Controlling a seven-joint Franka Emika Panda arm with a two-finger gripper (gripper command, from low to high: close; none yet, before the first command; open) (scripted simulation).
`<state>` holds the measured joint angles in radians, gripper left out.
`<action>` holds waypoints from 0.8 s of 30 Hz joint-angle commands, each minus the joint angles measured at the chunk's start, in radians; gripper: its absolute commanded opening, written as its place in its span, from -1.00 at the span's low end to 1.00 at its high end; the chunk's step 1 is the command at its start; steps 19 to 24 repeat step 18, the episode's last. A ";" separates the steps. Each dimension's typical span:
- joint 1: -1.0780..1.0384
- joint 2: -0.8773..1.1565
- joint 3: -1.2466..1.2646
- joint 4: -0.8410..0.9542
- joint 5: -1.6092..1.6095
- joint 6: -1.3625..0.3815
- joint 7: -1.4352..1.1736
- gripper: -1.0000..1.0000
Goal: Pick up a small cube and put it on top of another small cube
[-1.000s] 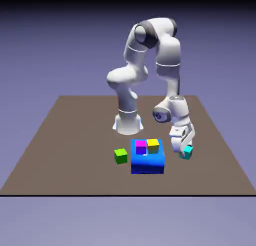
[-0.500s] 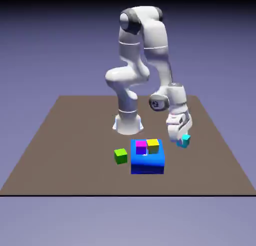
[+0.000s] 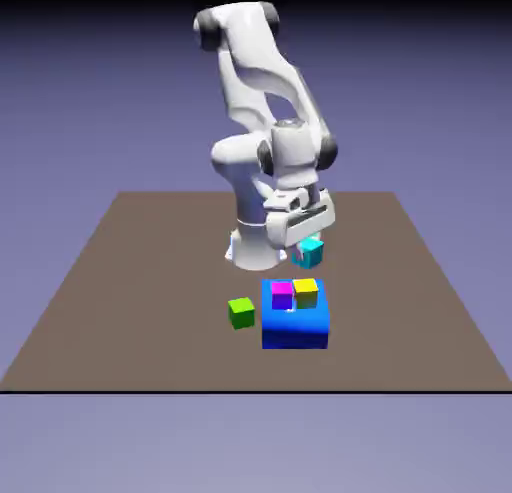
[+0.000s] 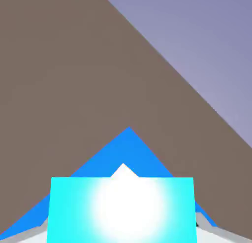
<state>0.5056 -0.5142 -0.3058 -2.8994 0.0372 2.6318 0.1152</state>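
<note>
The white arm (image 3: 262, 86) rises from its base, folds at the elbow and bends down again, its wrist tilted. The gripper (image 3: 307, 243) hangs above the blue block (image 3: 295, 325), clear of it, fingers clamped on the cyan cube (image 3: 311, 250).

Four small cubes: cyan (image 3: 312, 250), green (image 3: 241, 312), magenta (image 3: 282, 294), yellow (image 3: 306, 291); one big blue block (image 3: 296, 326).

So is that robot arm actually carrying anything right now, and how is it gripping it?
Yes: the small cyan cube, lifted clear of the table above the big blue block, pinched on two opposite sides by the gripper.
</note>
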 commanded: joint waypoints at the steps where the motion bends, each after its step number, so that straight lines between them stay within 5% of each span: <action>1: 0.024 0.036 -0.015 -0.001 0.026 0.038 -0.020 -1.00; 8: 0.173 0.258 -0.110 -0.006 0.191 0.267 -0.142 -1.00; 9: 0.173 0.258 -0.110 -0.006 0.191 0.267 -0.142 1.00; 17: 0.003 0.005 -0.002 0.000 0.003 0.006 -0.002 1.00; 24: 0.000 0.000 0.000 0.000 -0.001 0.001 0.000 1.00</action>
